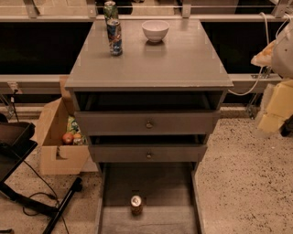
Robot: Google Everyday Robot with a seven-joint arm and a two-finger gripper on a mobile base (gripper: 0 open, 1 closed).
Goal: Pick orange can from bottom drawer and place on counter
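The orange can stands upright on the floor of the bottom drawer, which is pulled far out toward me. It sits near the drawer's middle, a little left of centre. The counter is the grey cabinet top above. My gripper is at the right edge of the view, blurred and pale yellow, higher than the counter top. It is well to the right of the cabinet and far from the can.
A blue-and-red can, a green can and a white bowl stand at the back of the counter. The two upper drawers are slightly out. A cardboard box and a black stand are on the left.
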